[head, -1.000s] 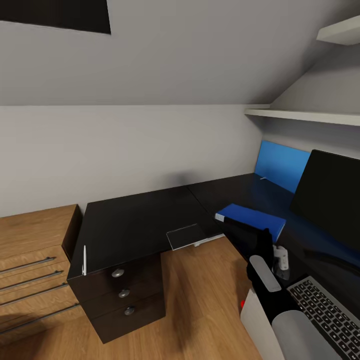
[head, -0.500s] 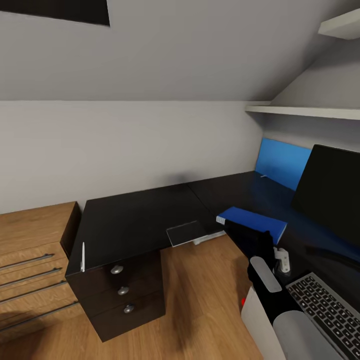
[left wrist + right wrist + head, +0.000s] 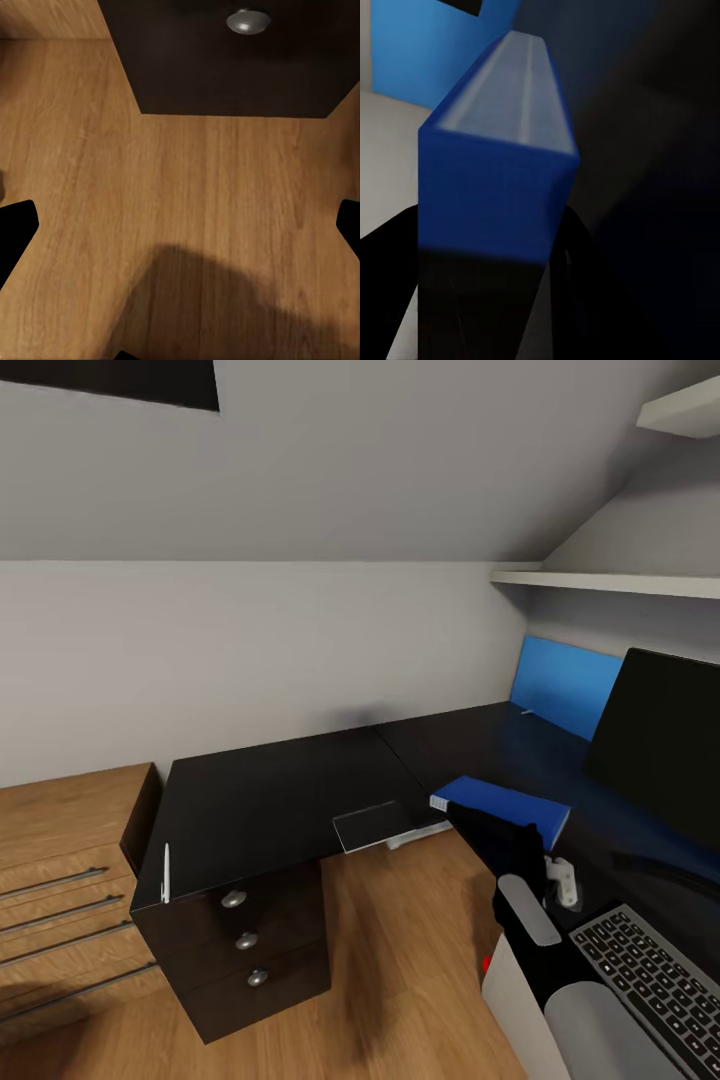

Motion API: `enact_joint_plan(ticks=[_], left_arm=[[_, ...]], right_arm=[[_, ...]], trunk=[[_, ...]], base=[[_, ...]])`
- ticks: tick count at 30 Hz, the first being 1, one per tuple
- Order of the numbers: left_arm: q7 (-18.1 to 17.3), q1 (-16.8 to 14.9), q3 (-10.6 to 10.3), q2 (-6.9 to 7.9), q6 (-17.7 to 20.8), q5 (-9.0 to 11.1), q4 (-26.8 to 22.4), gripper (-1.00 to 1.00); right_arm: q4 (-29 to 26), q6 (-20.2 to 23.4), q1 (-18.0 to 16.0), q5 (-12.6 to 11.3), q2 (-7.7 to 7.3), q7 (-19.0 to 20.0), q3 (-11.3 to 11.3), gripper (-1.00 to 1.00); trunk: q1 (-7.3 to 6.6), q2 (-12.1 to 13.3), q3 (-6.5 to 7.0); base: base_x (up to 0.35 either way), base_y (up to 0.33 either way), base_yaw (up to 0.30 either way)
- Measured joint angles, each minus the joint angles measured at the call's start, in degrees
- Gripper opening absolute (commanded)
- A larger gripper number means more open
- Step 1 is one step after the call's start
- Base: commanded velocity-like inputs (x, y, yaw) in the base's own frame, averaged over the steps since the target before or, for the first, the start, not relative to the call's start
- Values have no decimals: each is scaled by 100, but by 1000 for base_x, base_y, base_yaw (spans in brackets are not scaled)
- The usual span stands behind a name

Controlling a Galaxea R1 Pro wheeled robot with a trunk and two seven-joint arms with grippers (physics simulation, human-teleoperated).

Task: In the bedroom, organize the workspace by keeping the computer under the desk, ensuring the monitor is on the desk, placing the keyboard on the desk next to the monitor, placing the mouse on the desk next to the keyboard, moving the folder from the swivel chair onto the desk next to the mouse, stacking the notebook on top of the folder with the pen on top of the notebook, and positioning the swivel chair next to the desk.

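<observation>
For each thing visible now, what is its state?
Folder: blue, closed, held between the right gripper's fingers above the desk.
Right gripper: shut on the folder.
Pen: lying at the desk's edge.
Drawers: closed.
Monitor: upright, screen dark.
Keyboard: flat on the desk.

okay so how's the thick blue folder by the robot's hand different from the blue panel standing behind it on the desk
The blue folder is a darker blue and is held flat; the blue panel is a brighter blue and stands up against the wall. The folder is a thick block with pale page edges; the panel looks thin. The right gripper is at the folder; the panel stands apart. Only the panel is on the black desk.
</observation>
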Motion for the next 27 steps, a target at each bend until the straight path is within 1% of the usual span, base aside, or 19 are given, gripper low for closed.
enact_joint_plan(ticks=[4,7,9,10,17,22,27], left_arm=[[-5,0,0,1,0,-6,1,100],[-11,0,4,3,6,-3,1,100],[-14,0,7,2,8,3,1,100],[-15,1,5,2,9,5,1,100],[-14,1,9,1,9,6,1,100],[-14,1,10,1,9,6,1,100],[-14,-1,6,1,8,6,4,100]], right_arm=[[110,0,-7,1,-4,0,1,-100],[149,-1,-8,-1,-6,0,1,-100],[326,-5,-16,-15,-10,5,0,-100],[381,36,-28,228,-12,4,-7,-100],[398,36,-45,215,-11,10,-8,-100],[391,29,-46,179,15,4,-34,-100],[383,33,-45,122,29,10,-18,-100]], trunk=[[-2,0,0],[-1,0,0],[0,0,0],[0,-1,0],[0,-1,0],[0,-1,1],[0,-1,1]], base=[[179,0,0],[68,0,0],[15,0,0],[6,0,0],[1,0,0],[0,0,-3],[0,0,-136]])
